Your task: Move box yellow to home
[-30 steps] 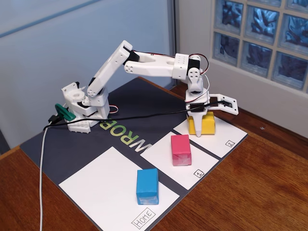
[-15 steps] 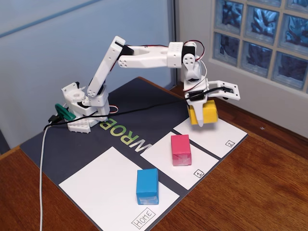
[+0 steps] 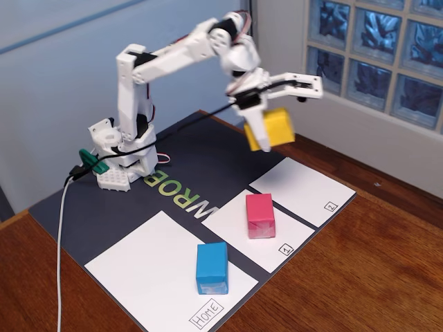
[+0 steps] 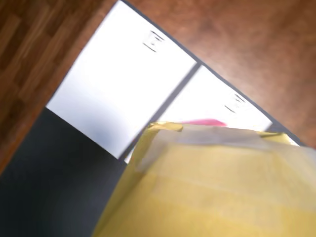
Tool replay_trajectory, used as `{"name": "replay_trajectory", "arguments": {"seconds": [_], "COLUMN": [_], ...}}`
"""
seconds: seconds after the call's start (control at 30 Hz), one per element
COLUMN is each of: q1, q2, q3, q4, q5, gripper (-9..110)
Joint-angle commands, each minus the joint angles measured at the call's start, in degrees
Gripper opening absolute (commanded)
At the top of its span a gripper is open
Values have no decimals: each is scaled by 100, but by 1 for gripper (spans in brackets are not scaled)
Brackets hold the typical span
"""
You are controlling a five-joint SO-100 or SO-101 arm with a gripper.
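High above mat | box yellow (image 3: 278, 127) pinched in claw (image 3: 257, 138)

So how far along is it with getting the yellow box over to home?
Done: the yellow box is off the table, shut in the pincer and held in the air above the dark mat. In hand: carrying it. Left: bring it over and set it on the home sheet, where the blue block already sits near the label.

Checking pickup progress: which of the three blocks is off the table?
The yellow block, held in the gripper in mid-air; the pink block and blue block sit on white sheets.
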State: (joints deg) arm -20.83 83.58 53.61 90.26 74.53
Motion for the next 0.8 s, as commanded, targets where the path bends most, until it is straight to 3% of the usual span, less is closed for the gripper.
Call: {"name": "replay_trajectory", "arguments": {"seconds": [0.0, 0.23, 0.47, 0.77], "q1": [519, 1802, 3296, 4869], "q2": [721, 1406, 1846, 2065], "q3": [-88, 246, 1564, 3911], "q4": [404, 773, 712, -694], "q5": [-220, -545, -598, -580], "gripper": [0, 0, 0, 0]}}
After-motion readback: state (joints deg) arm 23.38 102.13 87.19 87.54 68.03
